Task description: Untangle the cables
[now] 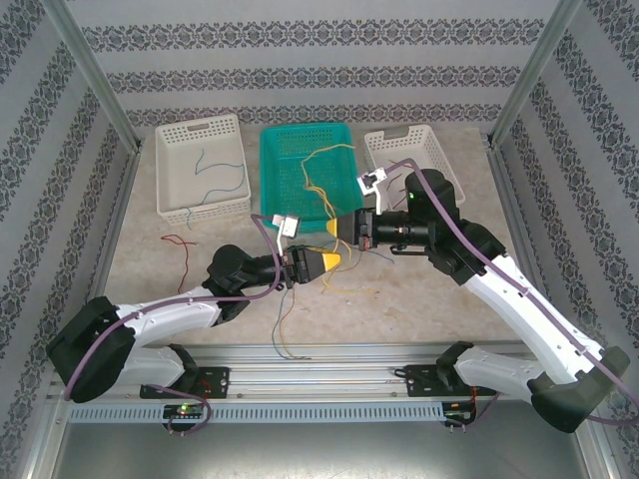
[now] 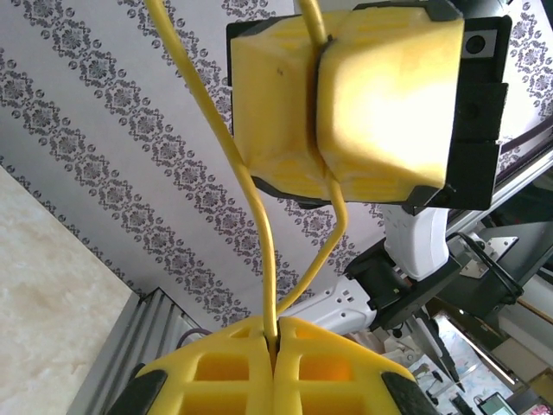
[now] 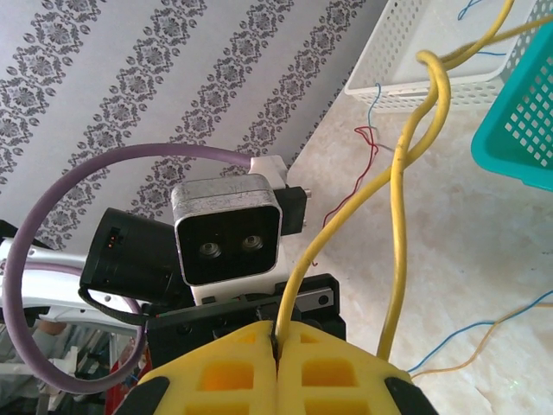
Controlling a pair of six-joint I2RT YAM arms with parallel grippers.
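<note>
Left claw (image 2: 275,344) closed on yellow cable (image 2: 266,242) | right claw (image 3: 276,356) clamped it too | we judged it light, springy, slippery; best gripped near crossings.

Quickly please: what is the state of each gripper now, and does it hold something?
Left gripper: closed, pinching a yellow cable.
Right gripper: closed, also pinching a yellow cable.

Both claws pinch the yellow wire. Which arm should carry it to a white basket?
Probably the right. The right gripper, shut on the yellow wire, is closer to a white basket; the left gripper grips it farther from either one.
</note>
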